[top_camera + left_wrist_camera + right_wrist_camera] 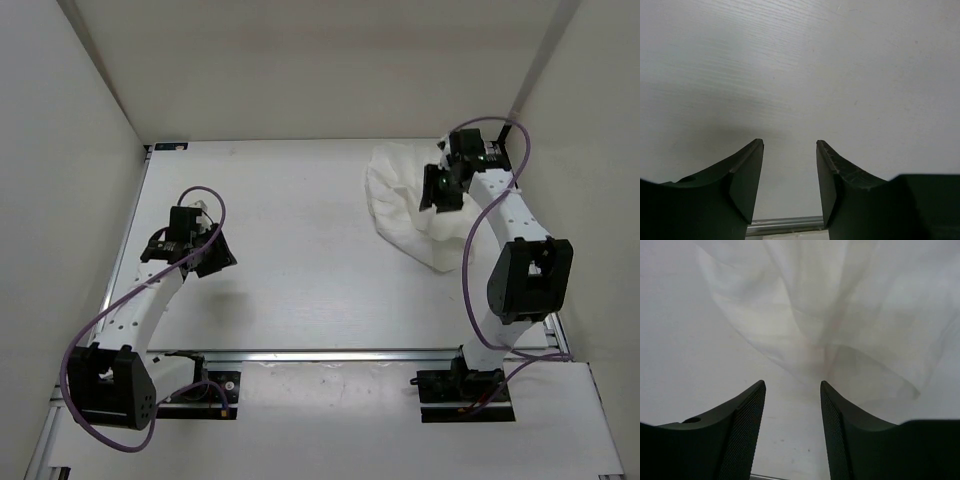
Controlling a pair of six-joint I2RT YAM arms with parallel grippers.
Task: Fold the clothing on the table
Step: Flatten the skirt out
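The clothing (405, 212) is a crumpled thin white fabric at the far right of the table (300, 230). My right gripper (441, 192) hovers over its right part, open. In the right wrist view the clothing (840, 315) lies in loose translucent folds just ahead of the right gripper (792, 385), with only bare tabletop between the fingers. My left gripper (210, 256) is far from the clothing, over the left side of the table. The left wrist view shows the left gripper (790, 144) open with nothing between its fingers.
White walls (60, 150) enclose the table on the left, back and right. A silver rail (350, 355) runs along the near edge, also seen as the rail (785, 225) below the left fingers. Purple cables (468, 260) loop beside both arms.
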